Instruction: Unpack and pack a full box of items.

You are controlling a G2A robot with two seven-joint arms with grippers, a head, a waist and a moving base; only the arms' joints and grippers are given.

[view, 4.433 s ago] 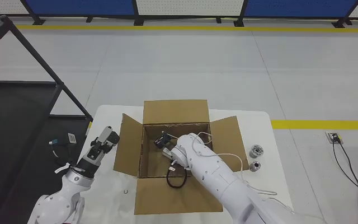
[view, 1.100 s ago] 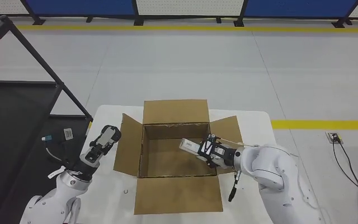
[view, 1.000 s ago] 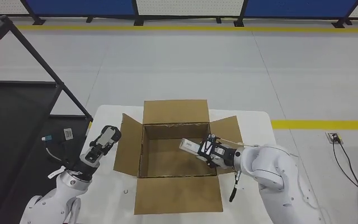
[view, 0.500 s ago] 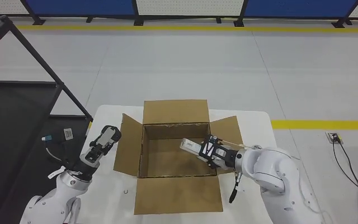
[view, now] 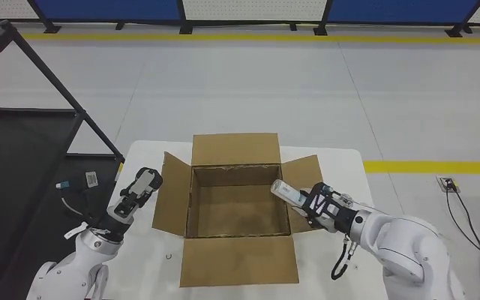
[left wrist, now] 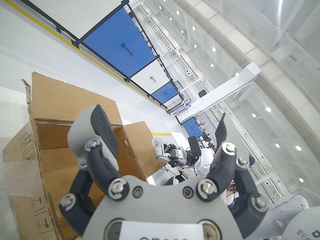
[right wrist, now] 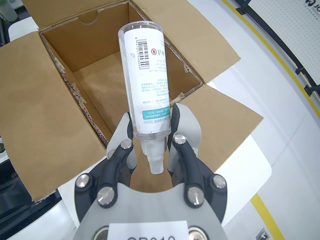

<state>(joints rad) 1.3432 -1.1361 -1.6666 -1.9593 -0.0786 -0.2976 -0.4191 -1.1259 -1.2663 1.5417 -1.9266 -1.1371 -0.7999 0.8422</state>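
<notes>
An open cardboard box [view: 237, 149] with its four flaps spread stands in the middle of the white table; what I see of its floor is bare [right wrist: 100, 86]. My right gripper [view: 310, 201] is shut on a clear bottle with a white label [view: 289, 193] [right wrist: 146, 81], held by its neck end over the box's right flap, base pointing toward the box. In the left wrist view the bottle [left wrist: 157, 143] shows far off beyond the box [left wrist: 65, 116]. My left gripper [view: 146, 180] [left wrist: 160, 126] hovers left of the box, open with nothing between its fingers.
A black cable [view: 341, 266] hangs from the right arm. A small tag and a connector lie on the dark surface left of the table [view: 95, 182]. A tiny hook-shaped item lies on the table by the front flap [view: 169, 259].
The right gripper lifted the bottle out of the box and carried it right, to above the right flap. The items seen earlier at the table's right are now mostly hidden. The left arm shifted a little.
</notes>
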